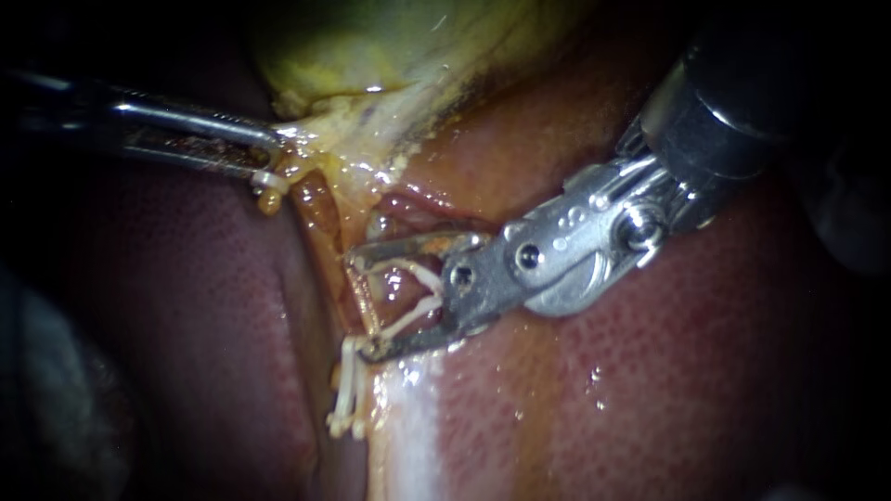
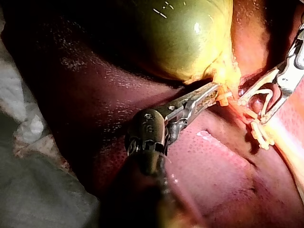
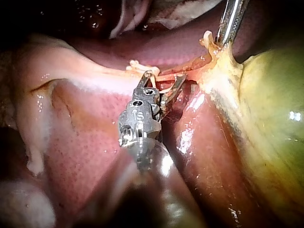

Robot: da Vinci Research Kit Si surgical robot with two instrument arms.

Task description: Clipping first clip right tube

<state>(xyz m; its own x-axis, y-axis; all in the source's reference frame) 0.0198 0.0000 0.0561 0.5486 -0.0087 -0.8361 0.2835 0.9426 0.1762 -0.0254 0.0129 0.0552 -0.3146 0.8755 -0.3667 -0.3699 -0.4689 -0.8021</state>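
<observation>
My right tool comes in from the upper right of the frame and its jaws stand wide, carrying an open white clip between them. The jaws straddle the tube, a thin orange-yellow strand running from the gallbladder at the top centre down across the liver. I cannot tell from here whether it is the right tube. Other clips already sit on a strand just below the lower jaw, left of centre.

My left tool, entering from the left edge, is closed on the yellow tissue at the gallbladder's neck, holding it taut.

The tube looks soft, wet and slippery — it should flatten easily and could tear if dragged sideways. I judge the place to take it is the bare stretch between the neck and the other clips, square across, with both clip legs past the tube's far side before closing. The clip itself is light and springy — a slow, even squeeze suits it.
</observation>
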